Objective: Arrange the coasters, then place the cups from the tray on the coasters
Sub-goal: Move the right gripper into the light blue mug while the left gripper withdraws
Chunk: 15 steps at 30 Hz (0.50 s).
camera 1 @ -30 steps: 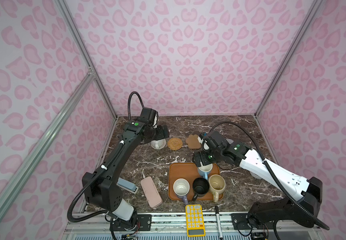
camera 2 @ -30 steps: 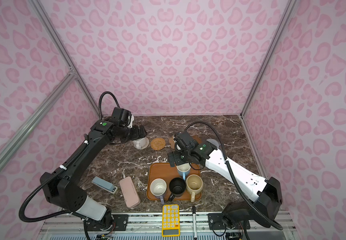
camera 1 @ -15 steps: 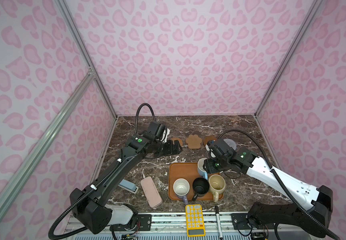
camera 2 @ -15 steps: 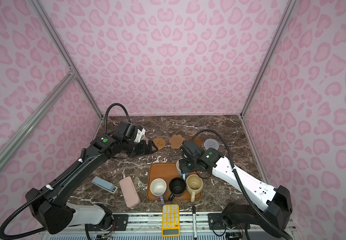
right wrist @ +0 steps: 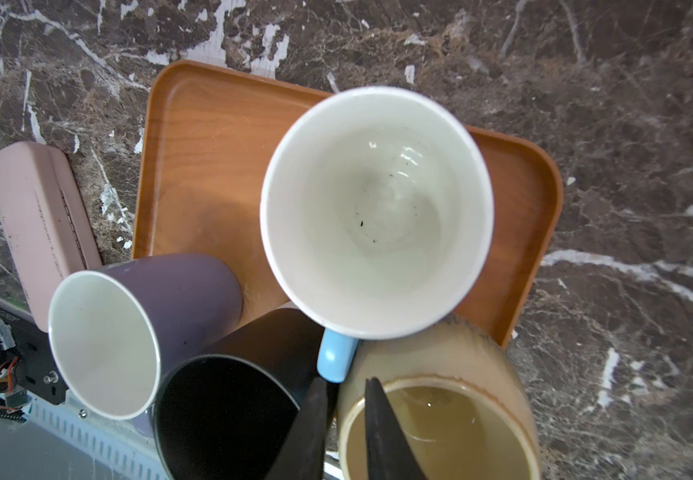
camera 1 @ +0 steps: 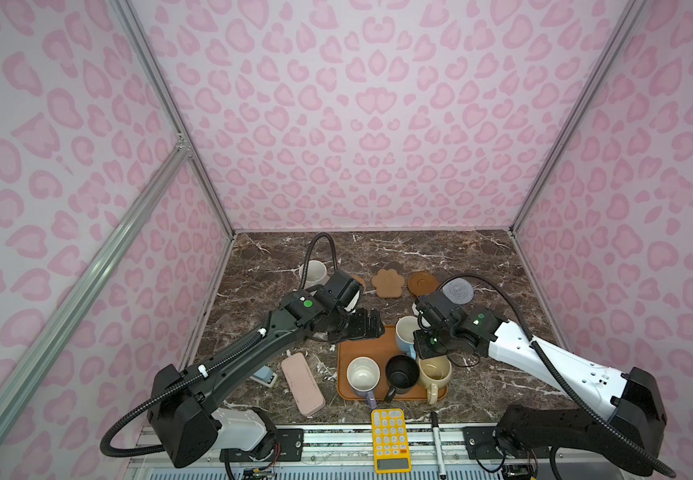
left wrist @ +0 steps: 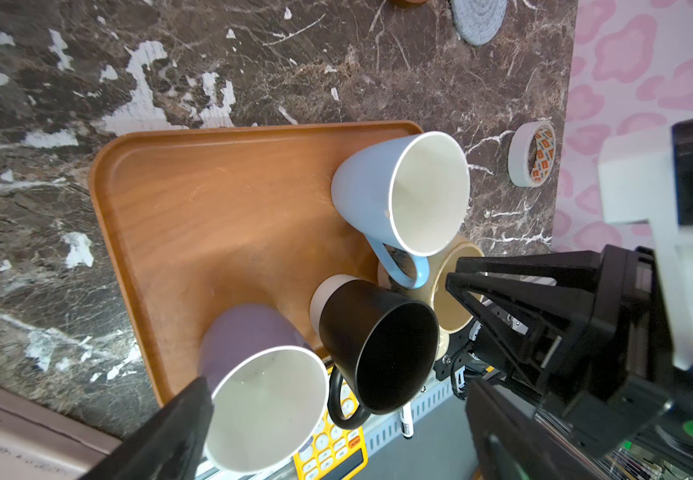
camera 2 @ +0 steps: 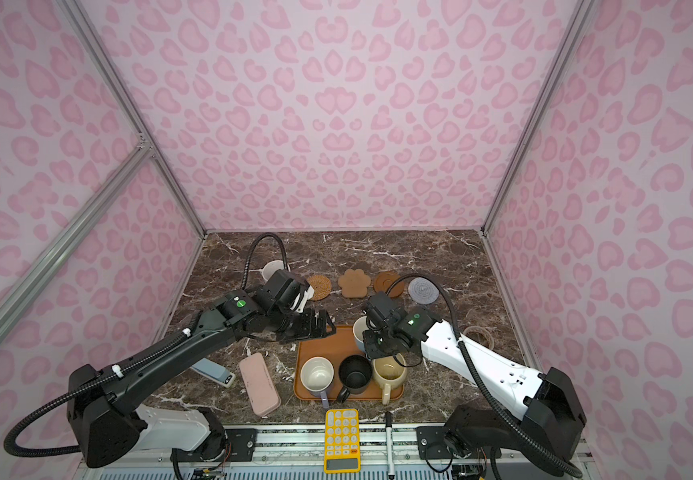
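Note:
On the orange-brown tray (camera 1: 357,345) stand the light blue cup (camera 1: 405,332), the lavender cup (camera 1: 362,376), the black cup (camera 1: 402,372) and the cream-yellow cup (camera 1: 435,370). My right gripper (right wrist: 345,399) is slightly open and empty, its fingers near the light blue cup's handle. My left gripper (camera 1: 367,326) hangs open over the tray's back left corner. The speckled white cup (camera 1: 315,272) stands at the back left. To its right lie the rattan coaster (camera 2: 319,286), paw coaster (camera 1: 387,283), dark wooden coaster (camera 1: 423,282) and grey-blue coaster (camera 1: 458,291).
A pink case (camera 1: 302,384) and a grey-blue remote (camera 2: 214,372) lie left of the tray. A yellow calculator (camera 1: 390,438) and a pen (camera 1: 438,440) rest at the front edge. A tape roll (left wrist: 532,156) lies right of the tray, near the wall.
My left arm swung from the speckled white cup at the back left to the tray's back corner, still open. My right gripper moved forward to the light blue cup's handle and nearly closed.

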Each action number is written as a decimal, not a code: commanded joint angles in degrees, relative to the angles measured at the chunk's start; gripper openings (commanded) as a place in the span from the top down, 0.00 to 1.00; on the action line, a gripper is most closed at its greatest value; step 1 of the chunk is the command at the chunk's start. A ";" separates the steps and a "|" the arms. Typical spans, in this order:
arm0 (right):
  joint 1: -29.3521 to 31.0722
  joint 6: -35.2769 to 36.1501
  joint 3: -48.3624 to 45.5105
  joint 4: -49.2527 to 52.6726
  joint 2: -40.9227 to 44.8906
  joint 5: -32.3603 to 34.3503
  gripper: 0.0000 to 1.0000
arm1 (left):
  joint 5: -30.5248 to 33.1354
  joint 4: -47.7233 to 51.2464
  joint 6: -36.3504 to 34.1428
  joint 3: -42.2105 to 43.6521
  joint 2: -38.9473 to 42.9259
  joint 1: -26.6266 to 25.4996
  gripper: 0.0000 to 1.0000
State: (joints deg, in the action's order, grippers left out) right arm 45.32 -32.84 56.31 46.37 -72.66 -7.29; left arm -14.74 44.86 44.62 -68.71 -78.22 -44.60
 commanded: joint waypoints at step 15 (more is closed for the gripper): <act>0.86 -0.73 -2.79 -4.83 -3.04 1.71 0.74 | 3.32 -4.68 3.89 1.12 -1.62 -1.39 0.03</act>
State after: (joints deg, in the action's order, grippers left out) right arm 46.02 -33.63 53.63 42.06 -75.00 -7.51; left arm -12.36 41.43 47.92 -67.85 -79.68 -46.02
